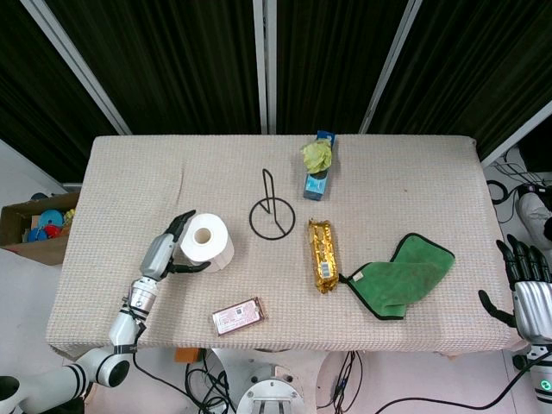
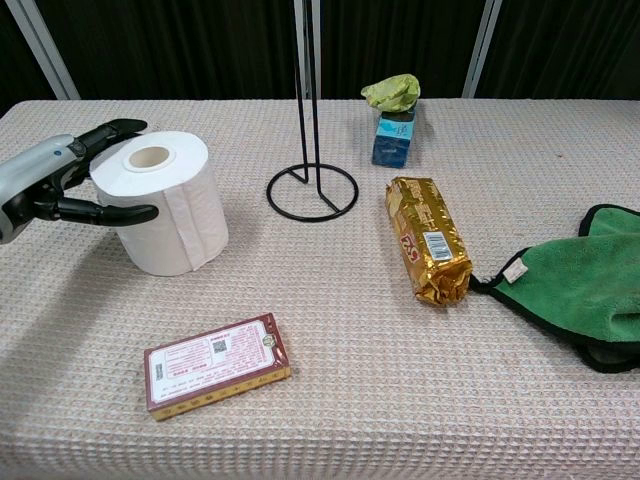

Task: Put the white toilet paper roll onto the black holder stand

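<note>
The white toilet paper roll point(image 1: 208, 241) point(image 2: 163, 200) stands upright on the table's left part. My left hand point(image 1: 169, 250) point(image 2: 55, 180) is at its left side, fingers apart. The upper fingers point(image 2: 112, 131) reach behind the roll and the thumb point(image 2: 110, 212) lies along its front. The roll rests on the cloth. The black holder stand point(image 1: 272, 213) point(image 2: 311, 180), a wire ring with an upright rod, is to the right of the roll and bare. My right hand point(image 1: 526, 289) hangs off the table's right edge with its fingers spread and nothing in it.
A red-and-white flat box point(image 1: 239, 316) point(image 2: 217, 364) lies near the front edge. A gold packet point(image 1: 322, 254) point(image 2: 428, 238) and a green cloth point(image 1: 401, 276) point(image 2: 585, 285) lie right of the stand. A blue carton with a green wad point(image 1: 318, 168) point(image 2: 394, 120) sits behind.
</note>
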You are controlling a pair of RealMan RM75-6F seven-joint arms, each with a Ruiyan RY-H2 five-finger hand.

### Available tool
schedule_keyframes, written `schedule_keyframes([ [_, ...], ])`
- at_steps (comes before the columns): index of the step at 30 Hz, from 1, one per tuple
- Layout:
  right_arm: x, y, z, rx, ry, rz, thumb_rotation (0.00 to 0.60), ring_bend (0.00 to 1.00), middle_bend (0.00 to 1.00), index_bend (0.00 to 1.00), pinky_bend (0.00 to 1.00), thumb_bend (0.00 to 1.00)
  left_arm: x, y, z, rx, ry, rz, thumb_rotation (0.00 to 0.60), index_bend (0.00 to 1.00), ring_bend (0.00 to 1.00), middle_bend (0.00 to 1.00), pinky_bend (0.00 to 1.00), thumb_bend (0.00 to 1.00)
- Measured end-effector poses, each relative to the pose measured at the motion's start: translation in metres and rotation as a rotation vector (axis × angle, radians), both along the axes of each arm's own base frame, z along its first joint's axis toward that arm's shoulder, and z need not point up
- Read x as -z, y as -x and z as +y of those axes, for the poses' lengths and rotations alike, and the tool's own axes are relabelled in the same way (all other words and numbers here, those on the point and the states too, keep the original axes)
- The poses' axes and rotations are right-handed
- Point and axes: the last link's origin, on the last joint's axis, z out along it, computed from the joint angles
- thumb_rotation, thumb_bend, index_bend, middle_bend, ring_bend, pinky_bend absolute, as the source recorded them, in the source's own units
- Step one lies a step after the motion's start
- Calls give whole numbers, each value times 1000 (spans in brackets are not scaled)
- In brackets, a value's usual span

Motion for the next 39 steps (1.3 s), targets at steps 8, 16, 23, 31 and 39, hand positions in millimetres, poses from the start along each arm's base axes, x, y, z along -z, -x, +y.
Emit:
schedule_keyframes([
  [8, -2, 4, 2, 8, 4, -3, 600, 0, 0, 0, 0, 225, 2, -2, -1, 4, 9, -2, 452, 0, 25, 88, 166, 13],
  [16, -4, 8, 3, 12, 13, -12, 600, 0, 0, 0, 0, 228, 5, -6, 0, 4, 23, -12, 561, 0, 25, 130, 166, 65],
  [23, -4, 10, 3, 17, 15, -13, 600, 0, 0, 0, 0, 229, 5, -8, 2, 2, 21, -26, 600, 10, 79, 234, 178, 195],
  [31, -4, 9, 3, 14, 17, -13, 600, 0, 0, 0, 0, 230, -4, -14, 4, -13, -22, -101, 600, 189, 252, 368, 360, 289],
  [39, -5, 9, 4, 14, 22, -15, 600, 0, 0, 0, 0, 231, -37, -31, 6, 18, -88, -218, 600, 237, 300, 426, 405, 307],
])
